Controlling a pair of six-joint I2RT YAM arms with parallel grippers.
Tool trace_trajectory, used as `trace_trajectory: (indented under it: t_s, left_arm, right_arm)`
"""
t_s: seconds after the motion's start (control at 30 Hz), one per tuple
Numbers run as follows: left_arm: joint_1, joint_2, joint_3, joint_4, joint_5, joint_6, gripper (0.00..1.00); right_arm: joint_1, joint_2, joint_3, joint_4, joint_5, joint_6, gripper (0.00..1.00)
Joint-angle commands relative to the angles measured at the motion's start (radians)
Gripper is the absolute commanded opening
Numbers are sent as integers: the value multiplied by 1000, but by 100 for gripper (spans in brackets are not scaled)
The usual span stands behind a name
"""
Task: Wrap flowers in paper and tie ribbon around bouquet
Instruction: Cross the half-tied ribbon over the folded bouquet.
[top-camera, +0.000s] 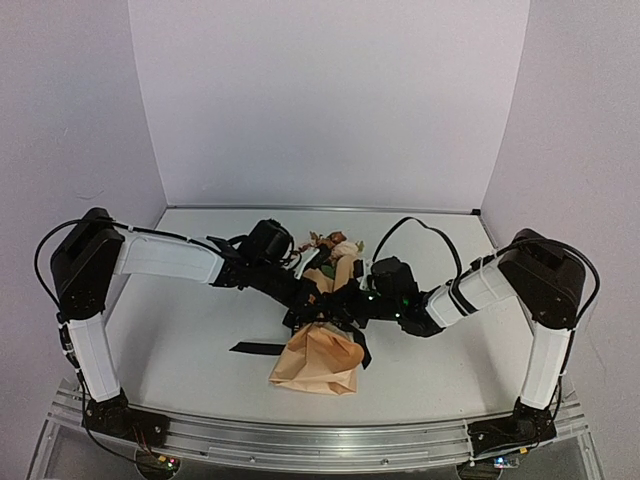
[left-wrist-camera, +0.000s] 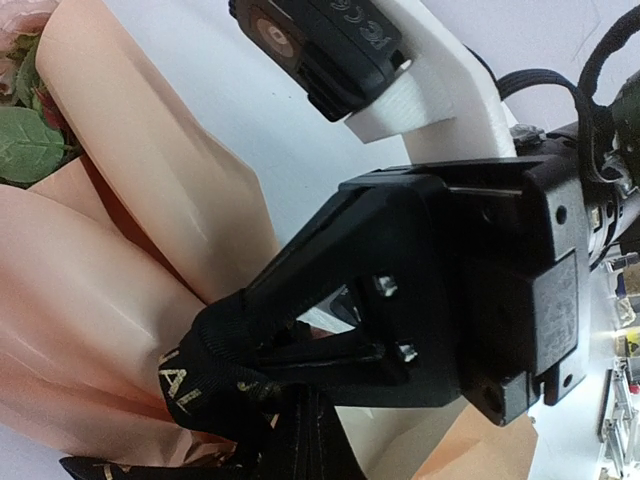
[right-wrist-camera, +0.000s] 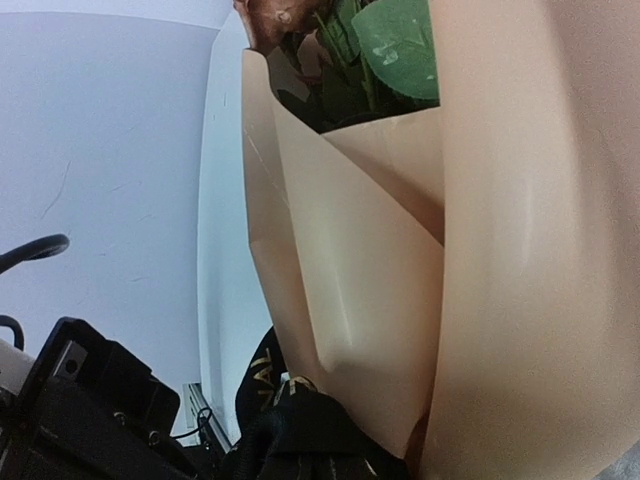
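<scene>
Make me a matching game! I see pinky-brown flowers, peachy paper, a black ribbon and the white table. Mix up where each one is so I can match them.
Things:
A. pink and rusty-brown flowers
B. black satin ribbon
C. tan-peach kraft paper
D. white table

Where or how:
1. rolled into a cone, lying between the two arms
2. peeking out of the cone's far end
3. one loose tail lying flat, left of the cone's near end
4. underneath everything

Right pairs: A-2, B-3, C-1, D-4.
</scene>
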Motion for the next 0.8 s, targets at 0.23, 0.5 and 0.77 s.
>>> trace_trajectory:
  t_s: [0.23, 0.5, 0.77]
  left_arm:
    - [-4, -122, -89, 191, -137, -60, 0]
    - [-5, -120, -119, 238, -35, -60, 0]
    - [-5, -104, -159, 235, 65, -39, 1]
  right_arm:
    - [30, 16, -20, 136, -35, -35, 6]
    - [31, 40, -3, 84, 38, -21, 6]
    - [25, 45, 20, 56, 134, -74, 7]
